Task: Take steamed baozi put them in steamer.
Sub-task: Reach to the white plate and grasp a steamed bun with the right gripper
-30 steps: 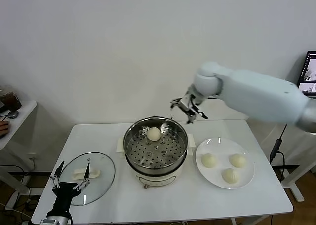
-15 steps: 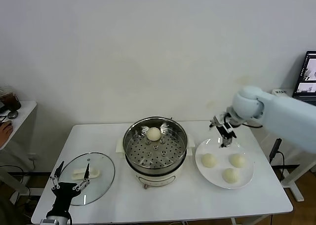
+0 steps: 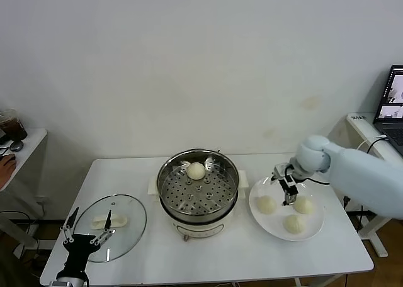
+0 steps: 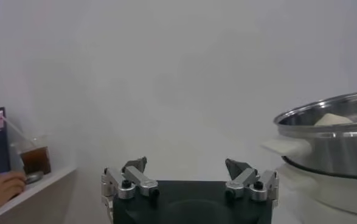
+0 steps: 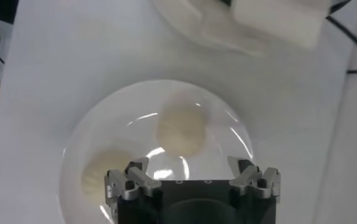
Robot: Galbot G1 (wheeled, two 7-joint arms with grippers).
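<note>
The steamer (image 3: 198, 189) stands mid-table with one baozi (image 3: 196, 170) on its perforated tray. Three more baozi (image 3: 266, 204) (image 3: 303, 204) (image 3: 293, 223) lie on the white plate (image 3: 258, 191) to its right. My right gripper (image 3: 284, 186) hangs open just above the plate, between the two rear buns. In the right wrist view one bun (image 5: 179, 128) lies ahead of the open gripper (image 5: 193, 167) and another bun (image 5: 102, 176) off to one side. My left gripper (image 3: 85, 227) is parked open at the table's front left; from the left wrist the gripper (image 4: 186, 165) holds nothing.
A round glass lid (image 3: 126, 219) with a white handle lies flat at the front left, by the left gripper. A side table (image 3: 19, 145) with a cup and a person's hand stands at the far left. A laptop (image 3: 393, 101) sits at the far right.
My right arm swung from behind the steamer rightward and down over the plate, fingers open throughout. The left arm barely shifted.
</note>
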